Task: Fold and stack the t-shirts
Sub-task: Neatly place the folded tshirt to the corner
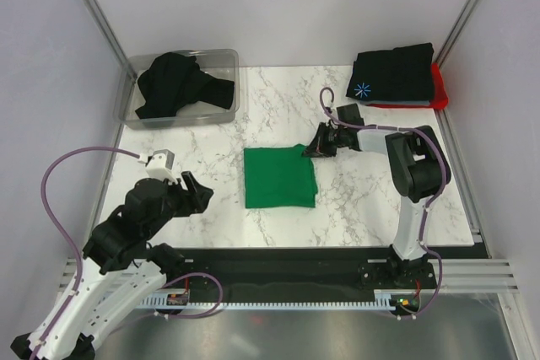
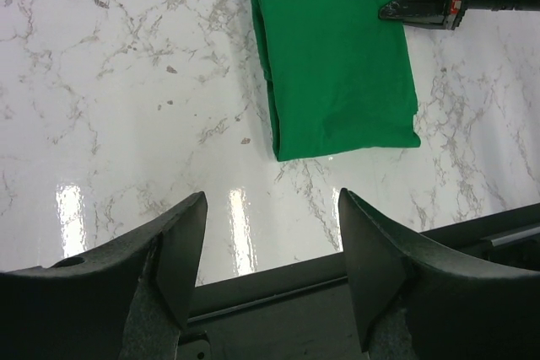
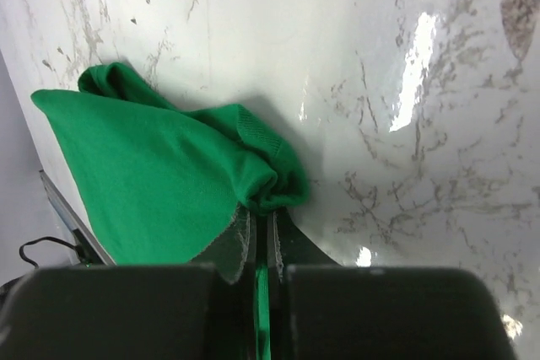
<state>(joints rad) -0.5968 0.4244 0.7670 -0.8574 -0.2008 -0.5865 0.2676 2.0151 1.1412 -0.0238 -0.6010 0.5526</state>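
Clear bin (image 1: 221, 63), black t-shirt (image 1: 179, 83) inside, green t-shirt (image 1: 278, 178) pinched

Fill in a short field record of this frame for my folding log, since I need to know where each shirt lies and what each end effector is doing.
green t-shirt: folded, flat at mid table
right end effector: shut on the green t-shirt's far right corner, cloth bunched there
left end effector: open, holding nothing, left of the green t-shirt
starburst black t-shirt: folded, on top of the red t-shirt, far right corner
bin: clear, far left, holds crumpled black cloth
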